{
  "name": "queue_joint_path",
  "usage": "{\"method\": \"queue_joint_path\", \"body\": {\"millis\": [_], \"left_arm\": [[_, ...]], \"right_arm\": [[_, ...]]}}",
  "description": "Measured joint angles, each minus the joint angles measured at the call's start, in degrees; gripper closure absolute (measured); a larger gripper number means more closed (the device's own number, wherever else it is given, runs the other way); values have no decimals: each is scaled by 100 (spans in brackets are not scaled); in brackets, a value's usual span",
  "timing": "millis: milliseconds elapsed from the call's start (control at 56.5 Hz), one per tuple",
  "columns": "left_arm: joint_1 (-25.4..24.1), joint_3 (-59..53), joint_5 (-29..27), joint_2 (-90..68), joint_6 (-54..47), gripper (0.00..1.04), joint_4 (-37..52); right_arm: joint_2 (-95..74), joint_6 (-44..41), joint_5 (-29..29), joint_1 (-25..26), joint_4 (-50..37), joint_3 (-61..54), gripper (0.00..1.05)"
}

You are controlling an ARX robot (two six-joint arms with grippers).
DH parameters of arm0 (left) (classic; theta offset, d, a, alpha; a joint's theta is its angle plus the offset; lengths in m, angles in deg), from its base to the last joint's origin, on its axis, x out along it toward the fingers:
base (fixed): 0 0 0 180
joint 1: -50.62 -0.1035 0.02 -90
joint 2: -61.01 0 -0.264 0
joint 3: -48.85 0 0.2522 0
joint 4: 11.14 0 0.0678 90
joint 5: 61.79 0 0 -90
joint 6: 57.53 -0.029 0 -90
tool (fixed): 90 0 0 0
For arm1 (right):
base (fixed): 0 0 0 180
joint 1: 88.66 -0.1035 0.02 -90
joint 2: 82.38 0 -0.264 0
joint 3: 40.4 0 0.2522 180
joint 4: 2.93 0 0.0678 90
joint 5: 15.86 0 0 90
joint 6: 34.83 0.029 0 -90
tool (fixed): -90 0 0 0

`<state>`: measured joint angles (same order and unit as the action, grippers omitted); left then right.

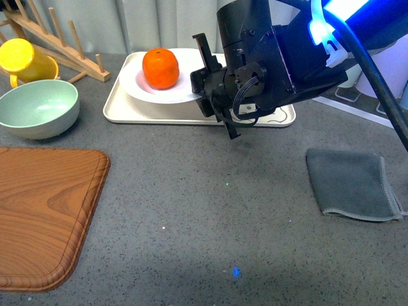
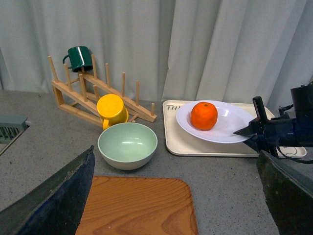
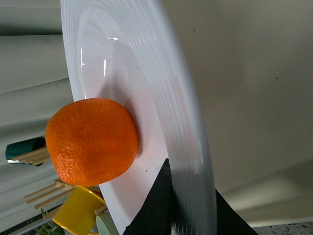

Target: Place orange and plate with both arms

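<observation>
The orange sits in the white ridged plate, which is over the beige tray at the back. My right gripper is shut on the plate's right rim. In the right wrist view the orange rests in the plate and my fingers pinch the rim. In the left wrist view the orange and plate show at the right, held by the right gripper. My left gripper is open and empty above the wooden board.
A pale green bowl and a yellow cup stand at the left, by a wooden rack holding a green mug. A wooden cutting board lies front left. A grey cloth lies right.
</observation>
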<state>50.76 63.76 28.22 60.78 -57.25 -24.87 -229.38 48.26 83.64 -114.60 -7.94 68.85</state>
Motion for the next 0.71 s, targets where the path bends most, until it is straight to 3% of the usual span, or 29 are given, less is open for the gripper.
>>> {"method": "queue_joint_path", "body": {"millis": [124,230,443,602,708], "left_arm": [[0,0,0,0,0,7,0],[0,0,-2,0,0,7,0],[0,0,-2,0,0,7,0],[0,0,-2,0,-2,7,0],[0,0,0,0,-2,7,0]], "right_arm": [[-35,-72,107,0,142,81,99],[-35,-96,175,-4,114,87,78],[79,-232,219,2,61,-109,47],[798,-780,120,107,-26,-894,10],[1303,-1292,-170,190,-59,-1399,10]]}}
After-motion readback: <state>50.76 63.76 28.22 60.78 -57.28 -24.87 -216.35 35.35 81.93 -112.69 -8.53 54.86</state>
